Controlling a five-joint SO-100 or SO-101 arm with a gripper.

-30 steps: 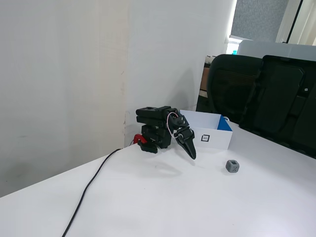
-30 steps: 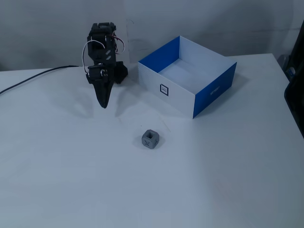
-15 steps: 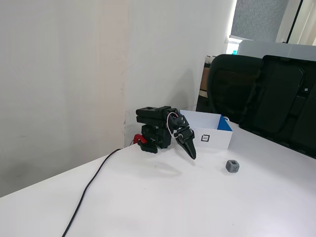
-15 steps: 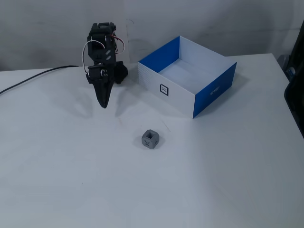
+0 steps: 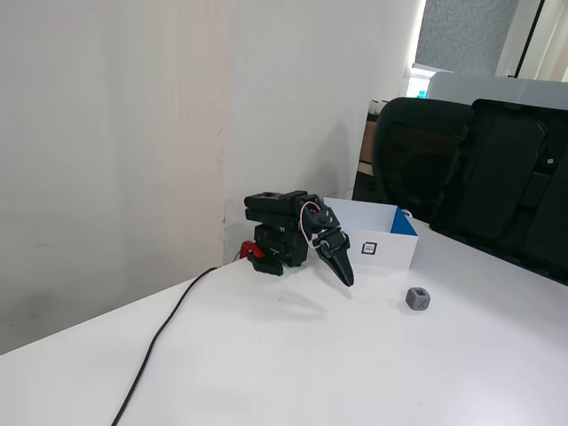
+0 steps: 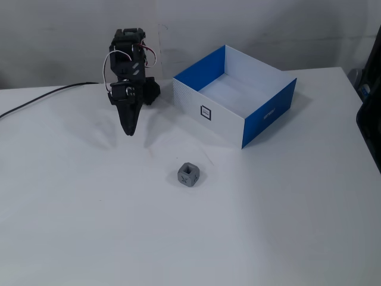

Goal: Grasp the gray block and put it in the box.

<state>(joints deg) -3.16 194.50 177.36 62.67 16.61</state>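
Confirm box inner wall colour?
Blue on the box walls, clearest in a fixed view looking down.

Box label: there's a small black-and-white square sticker on the white front wall of the box (image 6: 221,123), seen in both fixed views, but its pattern is too small to read.
Box side print: faint pale marks sit on the blue side wall in a fixed view, too blurred to make out as words.
Block faces: the gray block (image 6: 189,175) shows dark marks, an X-like one on the front face and a square-like one on the right face in a fixed view; no letters or numbers can be read.
Readable text overall: none legible anywhere.
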